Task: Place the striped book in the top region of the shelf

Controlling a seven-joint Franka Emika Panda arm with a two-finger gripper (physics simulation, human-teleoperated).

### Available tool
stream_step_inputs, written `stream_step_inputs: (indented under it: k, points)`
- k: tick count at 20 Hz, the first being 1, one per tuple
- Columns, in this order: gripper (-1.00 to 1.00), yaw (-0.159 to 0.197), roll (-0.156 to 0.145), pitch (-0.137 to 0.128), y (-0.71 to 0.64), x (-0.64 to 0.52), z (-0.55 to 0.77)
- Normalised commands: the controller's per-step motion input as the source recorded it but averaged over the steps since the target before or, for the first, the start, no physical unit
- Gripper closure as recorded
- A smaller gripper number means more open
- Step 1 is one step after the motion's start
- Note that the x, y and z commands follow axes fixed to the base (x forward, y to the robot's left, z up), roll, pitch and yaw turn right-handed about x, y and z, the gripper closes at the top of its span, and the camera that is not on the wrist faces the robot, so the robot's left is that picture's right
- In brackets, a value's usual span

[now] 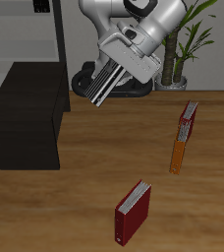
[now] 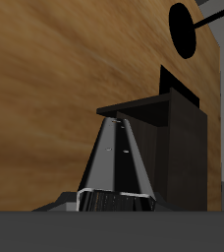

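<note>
Transfer step. The gripper (image 1: 112,71), closed on the striped book (image 1: 104,84), carries it in the air above the table (image 1: 84,207), beside the black shelf (image 1: 26,128) and higher than its top. In the wrist view the book (image 2: 117,162) hangs tilted from the gripper, with the shelf (image 2: 178,138) just beyond. Judged next: move across until the book is over the shelf's top, lower, then release. Two red books (image 1: 133,212) (image 1: 189,118) and an orange book (image 1: 179,153) lie apart, nearer the front.

The fingers (image 1: 111,61) are hidden behind the striped book (image 1: 103,82).
</note>
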Motion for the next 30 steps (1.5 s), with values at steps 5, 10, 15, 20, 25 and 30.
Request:
stream_step_inputs:
  k: [5,10,15,20,25,30]
  points:
    - [1.0,0.008,-0.055,-0.031,-0.02,0.0,-0.03]
    - [1.0,-0.008,-0.09,0.022,-0.23,0.06,-0.13]
    - [1.0,-0.013,-0.071,0.022,-0.15,-0.01,-0.15]
    - [1.0,0.029,0.009,0.0,0.07,-0.08,-0.19]
    - [1.0,0.033,0.062,0.007,0.14,-0.02,-0.14]
    - [1.0,0.022,0.066,0.032,0.22,0.03,-0.06]
